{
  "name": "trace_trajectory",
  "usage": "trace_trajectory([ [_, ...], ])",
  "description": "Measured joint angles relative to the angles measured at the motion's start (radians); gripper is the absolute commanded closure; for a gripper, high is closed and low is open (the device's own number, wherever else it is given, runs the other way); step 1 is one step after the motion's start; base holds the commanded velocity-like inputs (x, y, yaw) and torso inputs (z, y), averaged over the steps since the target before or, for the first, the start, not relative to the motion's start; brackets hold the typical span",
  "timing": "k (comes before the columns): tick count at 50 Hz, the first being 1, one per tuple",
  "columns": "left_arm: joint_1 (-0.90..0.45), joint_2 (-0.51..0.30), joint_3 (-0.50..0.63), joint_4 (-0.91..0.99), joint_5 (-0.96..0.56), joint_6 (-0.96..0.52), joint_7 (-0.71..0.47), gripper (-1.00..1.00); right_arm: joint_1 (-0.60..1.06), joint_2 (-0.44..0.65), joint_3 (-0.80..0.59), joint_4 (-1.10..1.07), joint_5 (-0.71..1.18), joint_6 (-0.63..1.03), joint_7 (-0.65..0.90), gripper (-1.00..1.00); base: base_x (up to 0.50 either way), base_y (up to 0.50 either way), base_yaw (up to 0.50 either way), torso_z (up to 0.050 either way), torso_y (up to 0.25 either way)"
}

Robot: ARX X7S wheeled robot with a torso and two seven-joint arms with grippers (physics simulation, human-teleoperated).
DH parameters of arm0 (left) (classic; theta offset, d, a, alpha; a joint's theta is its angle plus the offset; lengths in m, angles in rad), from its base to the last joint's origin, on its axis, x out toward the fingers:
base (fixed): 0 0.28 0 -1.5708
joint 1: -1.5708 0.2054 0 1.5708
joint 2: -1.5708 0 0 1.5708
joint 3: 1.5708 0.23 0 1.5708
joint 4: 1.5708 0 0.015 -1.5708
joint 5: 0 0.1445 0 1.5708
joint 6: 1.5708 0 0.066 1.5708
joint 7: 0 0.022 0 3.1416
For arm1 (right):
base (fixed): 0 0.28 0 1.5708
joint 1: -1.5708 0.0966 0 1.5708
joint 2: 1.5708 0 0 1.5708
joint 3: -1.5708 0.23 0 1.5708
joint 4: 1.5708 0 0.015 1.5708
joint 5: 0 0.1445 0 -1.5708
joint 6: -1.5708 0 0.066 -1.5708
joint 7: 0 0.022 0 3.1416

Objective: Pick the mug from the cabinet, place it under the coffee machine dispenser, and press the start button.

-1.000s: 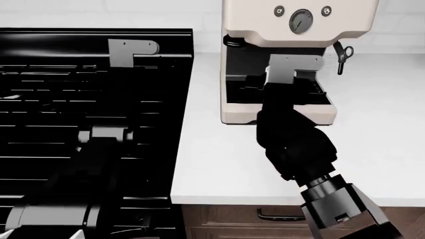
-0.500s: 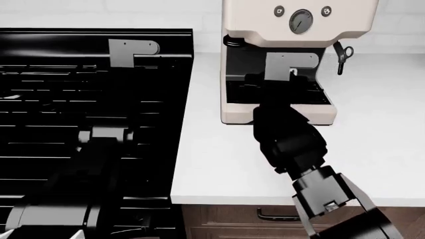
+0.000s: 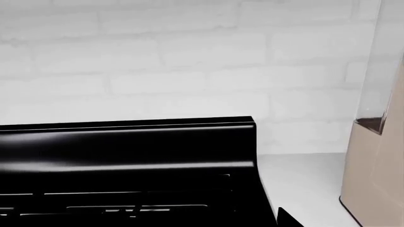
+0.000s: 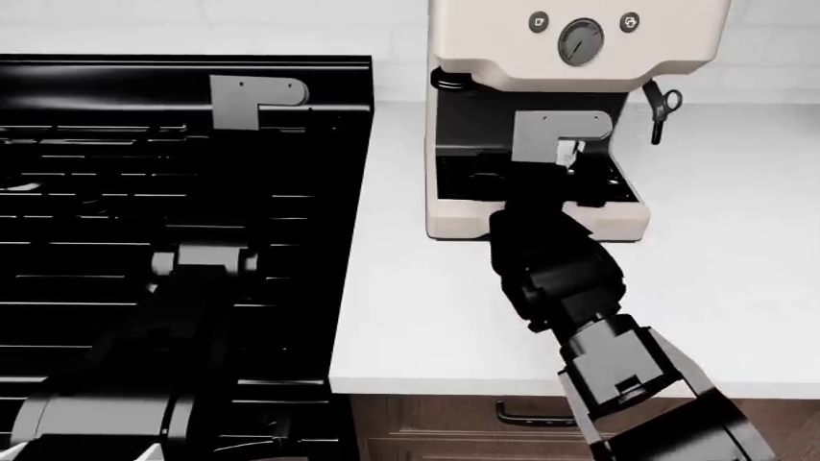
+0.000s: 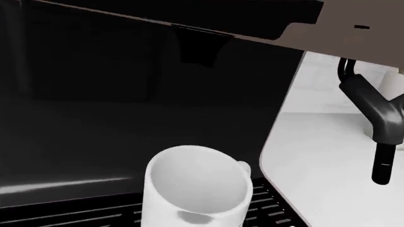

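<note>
Right arm reaches forward from lower right of the head view, black forearm angled up and inward across the white counter (image 4: 717, 240), wrist ending at a grey bracket inside the bay of the cream coffee machine (image 4: 577, 58). Right gripper (image 4: 573, 178) is mostly hidden behind that bracket; fingers not visible in either view, so cannot tell if it is spread or clamped. Right wrist view shows the mug (image 5: 196, 189), white, upright, mouth open toward camera, sitting on the black drip grille (image 5: 75, 213) inside the dark bay; the dispenser (image 5: 198, 47), a short dark nozzle, hangs from the machine's underside above and a bit behind the mug. In head view the mug is mostly hidden, a small white part showing by the bracket. Steam wand (image 5: 379, 123) hangs outside the bay on the machine's right side. Left arm extends forward over the black stove (image 4: 129, 192), well apart from the machine; left gripper (image 4: 256, 101) state cannot be told, and the left wrist view shows only stove back, brick wall (image 3: 189, 61) and the machine's edge.
</note>
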Motion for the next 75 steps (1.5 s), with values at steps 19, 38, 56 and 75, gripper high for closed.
trace_trajectory([
  [19, 0.0, 0.0, 0.002, 0.0, -0.002, 0.0, 0.0, -1.0, -0.042, 0.039, -0.012, -0.129, 0.035, 0.06, 0.021, -1.0, 0.0, 0.0, 0.0, 0.0, 0.0],
  [38, 0.001, -0.001, -0.001, 0.0, -0.004, 0.004, 0.0, -1.0, -0.179, 0.19, 0.017, -0.645, 0.166, 0.265, 0.118, -1.0, 0.0, 0.0, 0.0, 0.0, 0.0],
  [56, 0.0, -0.001, -0.003, 0.0, -0.006, 0.003, 0.005, -1.0, -0.207, 0.365, 0.098, -0.997, 0.335, 0.355, 0.059, -1.0, 0.0, 0.0, 0.0, 0.0, 0.0],
  [75, 0.0, -0.001, -0.004, 0.0, -0.006, 0.002, 0.007, -1.0, -0.177, 0.497, 0.189, -1.175, 0.461, 0.443, 0.071, -1.0, 0.0, 0.0, 0.0, 0.0, 0.0],
])
